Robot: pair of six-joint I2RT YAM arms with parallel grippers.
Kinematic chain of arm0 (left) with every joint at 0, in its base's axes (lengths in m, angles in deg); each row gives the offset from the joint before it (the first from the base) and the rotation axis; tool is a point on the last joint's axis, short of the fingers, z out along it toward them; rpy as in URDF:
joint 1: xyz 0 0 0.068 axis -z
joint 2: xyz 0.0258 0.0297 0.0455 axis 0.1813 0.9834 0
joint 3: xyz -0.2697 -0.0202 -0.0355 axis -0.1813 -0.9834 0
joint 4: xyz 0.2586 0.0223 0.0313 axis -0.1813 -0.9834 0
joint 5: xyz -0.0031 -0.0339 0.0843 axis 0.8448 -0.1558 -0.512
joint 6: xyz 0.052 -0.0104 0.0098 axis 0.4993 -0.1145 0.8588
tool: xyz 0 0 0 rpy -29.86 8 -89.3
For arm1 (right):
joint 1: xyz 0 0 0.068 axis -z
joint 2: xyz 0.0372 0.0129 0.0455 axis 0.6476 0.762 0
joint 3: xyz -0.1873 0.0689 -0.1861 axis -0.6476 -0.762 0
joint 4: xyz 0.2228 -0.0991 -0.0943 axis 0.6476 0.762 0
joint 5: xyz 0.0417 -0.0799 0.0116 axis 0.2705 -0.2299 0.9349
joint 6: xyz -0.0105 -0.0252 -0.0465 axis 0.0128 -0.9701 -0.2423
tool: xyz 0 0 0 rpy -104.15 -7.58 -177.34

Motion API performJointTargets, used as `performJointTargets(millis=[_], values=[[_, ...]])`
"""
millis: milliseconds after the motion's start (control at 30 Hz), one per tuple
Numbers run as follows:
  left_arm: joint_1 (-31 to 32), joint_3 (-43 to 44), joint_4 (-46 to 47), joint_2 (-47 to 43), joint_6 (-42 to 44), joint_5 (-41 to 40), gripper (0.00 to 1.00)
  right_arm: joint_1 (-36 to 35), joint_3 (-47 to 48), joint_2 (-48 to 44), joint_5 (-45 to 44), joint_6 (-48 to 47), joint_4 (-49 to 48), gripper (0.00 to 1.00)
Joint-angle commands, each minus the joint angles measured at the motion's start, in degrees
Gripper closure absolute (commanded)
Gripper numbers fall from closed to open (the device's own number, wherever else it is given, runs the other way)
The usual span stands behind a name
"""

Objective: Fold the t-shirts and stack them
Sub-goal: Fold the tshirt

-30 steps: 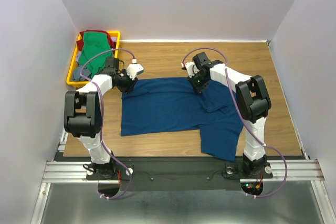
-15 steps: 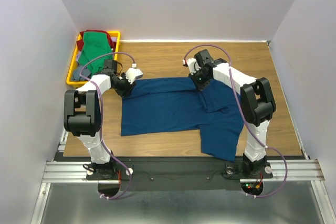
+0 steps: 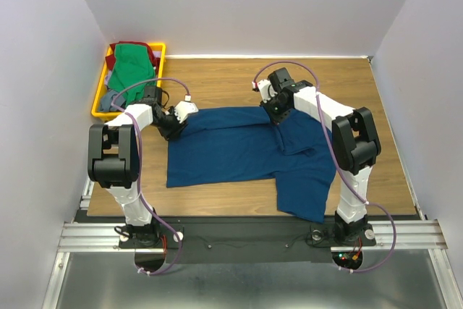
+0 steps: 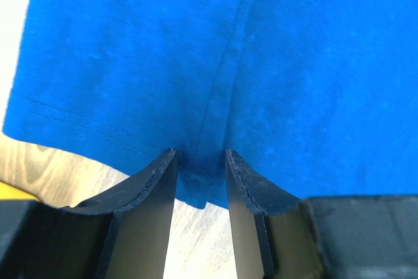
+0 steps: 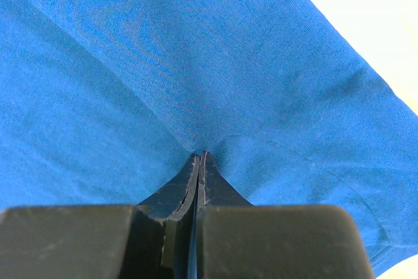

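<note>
A large dark navy-blue t-shirt (image 3: 231, 146) lies spread on the wooden table, one part hanging toward the near edge at the right. My left gripper (image 3: 176, 122) is at its far left corner. In the left wrist view the gripper (image 4: 200, 155) is open, with the shirt's seam and hem (image 4: 215, 109) between the jaws. My right gripper (image 3: 277, 115) is at the shirt's far edge near the middle. In the right wrist view the gripper (image 5: 200, 156) is shut on a pinch of the blue cloth (image 5: 196, 63). Green (image 3: 129, 66), dark red (image 3: 134, 45) and grey-blue (image 3: 108, 99) shirts lie in the tray.
A yellow plastic tray (image 3: 98, 99) stands at the far left corner of the table. White walls close in the left, back and right. Bare wood (image 3: 347, 85) shows behind and to the right of the shirt.
My left gripper has dropped a little onto the shirt's far left corner. My right gripper has risen slightly with the cloth. The shirt has barely moved.
</note>
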Motion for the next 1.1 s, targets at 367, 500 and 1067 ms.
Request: performJointTargets(millis=[367,500,1067], values=[[-0.7,-0.4,0.5,-3.6,2.8,-3.4,1.00,0.3,-1.1,-4.1,-1.5,-2.5,-0.3,1.00],[-0.7,-0.2,-1.3,-3.5,4.3,-3.1,1.00,0.3,-2.7,-4.4,0.8,-3.4,0.7,0.99],[-0.2,4.8,-7.1,-7.1,3.2,7.1,0.53,6.1,1.6,-7.2,8.7,-1.2,5.9,0.46]])
